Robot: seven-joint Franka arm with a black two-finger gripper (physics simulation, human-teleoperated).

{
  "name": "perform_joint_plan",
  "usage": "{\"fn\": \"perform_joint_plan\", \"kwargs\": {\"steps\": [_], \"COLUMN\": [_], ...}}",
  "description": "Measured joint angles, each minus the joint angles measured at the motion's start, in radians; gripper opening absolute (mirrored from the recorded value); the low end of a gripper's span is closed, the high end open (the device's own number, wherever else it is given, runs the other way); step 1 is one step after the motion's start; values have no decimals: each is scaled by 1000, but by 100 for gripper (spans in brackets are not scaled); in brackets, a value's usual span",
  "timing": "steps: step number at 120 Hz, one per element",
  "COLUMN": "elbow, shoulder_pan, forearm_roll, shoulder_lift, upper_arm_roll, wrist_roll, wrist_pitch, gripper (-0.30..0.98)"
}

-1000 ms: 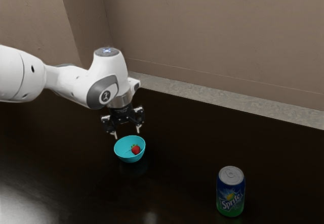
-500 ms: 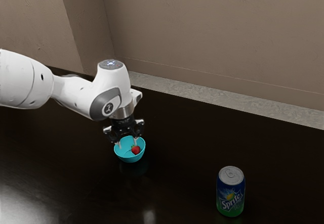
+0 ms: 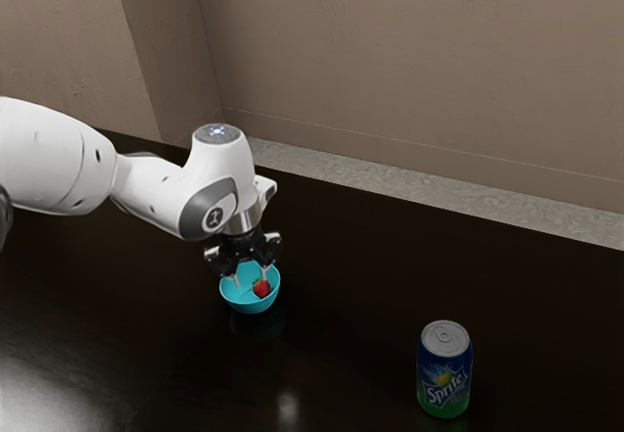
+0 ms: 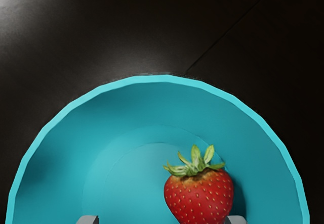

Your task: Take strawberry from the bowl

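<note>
Turquoise bowl (image 3: 250, 307) beneath our gripper (image 3: 251, 279), whose fingers stand wide, presumably so that we can straddle the strawberry (image 4: 199, 195), lying nearer one finger.

Desk (image 3: 351, 364): dark, smooth, glossy; light reflects off it in soft pale patches. Bowl (image 4: 136, 100): looks like plastic, smooth, low sheen on the inner wall. Strawberry (image 4: 200, 198): skin dotted with seeds, finely pitted, slight sheen; leaves look matt. Can (image 3: 444, 373): bare metal lid, dull silver; printed side smooth. Arm (image 3: 63, 159): smooth white shell, satin finish, probably plastic; metallic collar above the black gripper (image 3: 251, 279). Wall (image 3: 419, 61): matt, lightly rough, plaster-like. Floor (image 3: 409, 182): mottled, stone-like, matt.
</note>
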Motion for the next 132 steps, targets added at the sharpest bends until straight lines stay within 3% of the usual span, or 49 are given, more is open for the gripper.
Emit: {"fn": "perform_joint_plan", "kwargs": {"steps": [132], "elbow": [5], "shoulder_pan": [1], "forearm_roll": [-26], "shoulder_lift": [51], "upper_arm_roll": [-2], "wrist_roll": [-4], "wrist_pitch": [37], "gripper": [27]}}
